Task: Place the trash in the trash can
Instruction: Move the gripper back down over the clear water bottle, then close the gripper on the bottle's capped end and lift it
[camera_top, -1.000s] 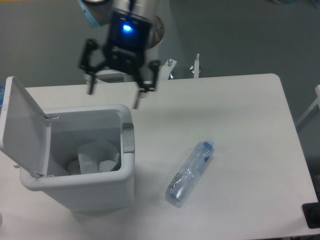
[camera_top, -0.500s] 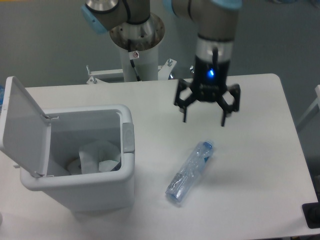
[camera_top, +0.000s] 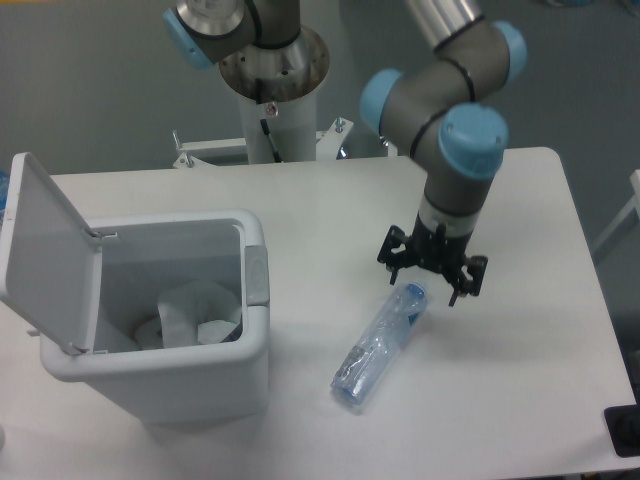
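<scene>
A crushed clear bluish plastic bottle (camera_top: 378, 346) lies slantwise on the white table, cap end up and to the right. My gripper (camera_top: 424, 286) hangs open just above that cap end, its fingers (camera_top: 389, 266) spread to either side and nothing held between them. The white trash can (camera_top: 150, 380) stands at the left with its hinged lid (camera_top: 48, 255) tipped up and back. Inside it lies a crumpled white paper wrapper (camera_top: 196, 312).
The arm's base column (camera_top: 268, 75) rises behind the table's back edge. The table's right edge (camera_top: 588, 280) runs well to the right of the gripper. A dark object (camera_top: 625, 430) sits at the lower right corner.
The gripper has swung from above the bin's back right corner across to the right and dropped down over the bottle's cap end. Bottle, bin and wrapper have not moved.
</scene>
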